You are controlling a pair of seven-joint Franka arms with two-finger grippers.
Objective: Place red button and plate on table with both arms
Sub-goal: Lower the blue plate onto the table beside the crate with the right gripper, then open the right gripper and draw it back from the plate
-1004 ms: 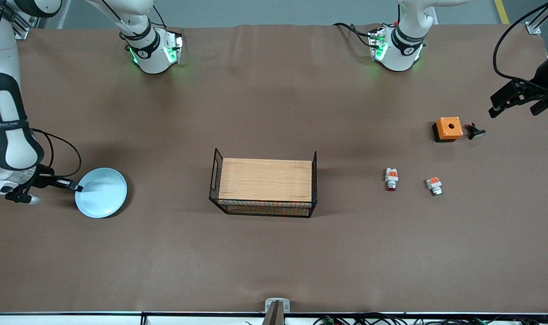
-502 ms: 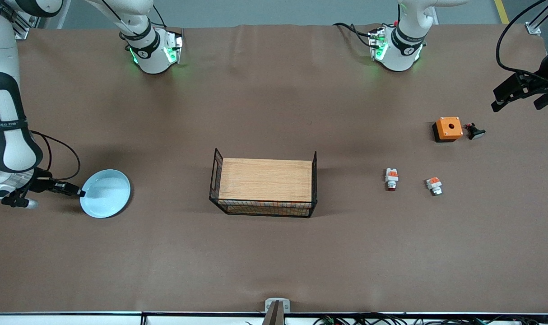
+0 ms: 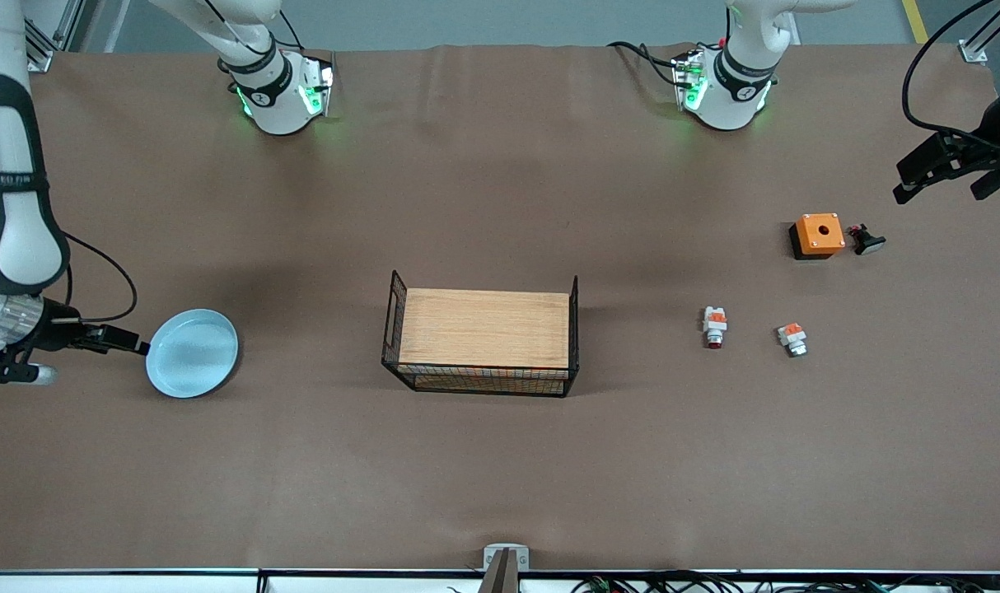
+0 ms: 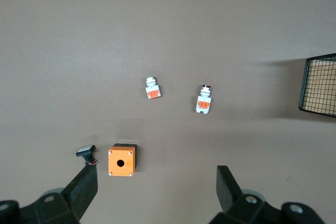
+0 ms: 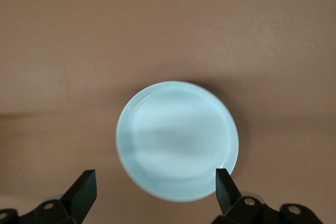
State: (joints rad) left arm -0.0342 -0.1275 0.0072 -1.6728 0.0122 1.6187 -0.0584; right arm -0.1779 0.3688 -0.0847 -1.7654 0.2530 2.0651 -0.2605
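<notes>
Plate [image 3: 192, 352], pale blue and round, lies flat on the brown table [image 3: 500, 478] toward the right arm's end, at about nine o'clock from the wood-topped wire rack [image 3: 483, 339]. It looks stiff, glazed and probably slippery and breakable, so the raised rim is the sensible place to pinch it. The right gripper [image 5: 152, 188] hangs well above the table near the plate, its fingers [image 5: 84, 191] spread apart with nothing between them; in the right wrist view they stand wider than the plate and do not touch it. At about three o'clock from the rack, well apart from it, the red button [image 3: 714, 326] lies on its side on the table, with a similar grey-tipped switch piece [image 3: 792, 338] just beside it toward the left arm's end. The button looks light and rigid, likely to skid or roll if nudged, so a grip across its white body seems safest. At about one o'clock from these pieces stands an orange box [image 3: 818, 235] with a hole, with a small dark part [image 3: 866, 240] beside it that is too small to identify. The left gripper [image 3: 920, 175] hangs over the table's edge at the left arm's end, fingers [image 4: 86, 190] wide apart and empty. Both arms are partly cut off by the front view's edges.
</notes>
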